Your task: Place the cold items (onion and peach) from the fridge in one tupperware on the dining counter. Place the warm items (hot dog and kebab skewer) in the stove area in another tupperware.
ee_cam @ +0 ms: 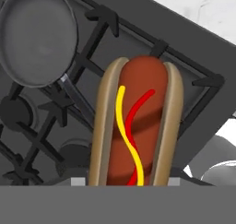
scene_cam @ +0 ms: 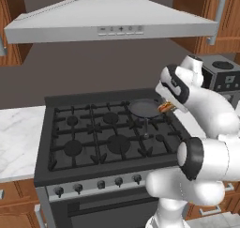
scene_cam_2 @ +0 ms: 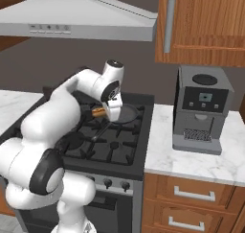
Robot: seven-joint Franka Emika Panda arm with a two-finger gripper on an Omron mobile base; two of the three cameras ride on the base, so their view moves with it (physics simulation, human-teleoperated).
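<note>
Your hand point(scene_cam: 169, 108) appears to be holding the hot dog point(ee_cam: 136, 126) above the stove point(scene_cam: 93, 138). The bun looks soft and light; keep the grip across its middle, gently.

Both base views look forward and down from behind the arm, left and right, sharing the stove point(scene_cam: 108, 138) and pan point(scene_cam_2: 125, 113), while the hand view hangs close above the hot dog point(ee_cam: 136, 126).
</note>
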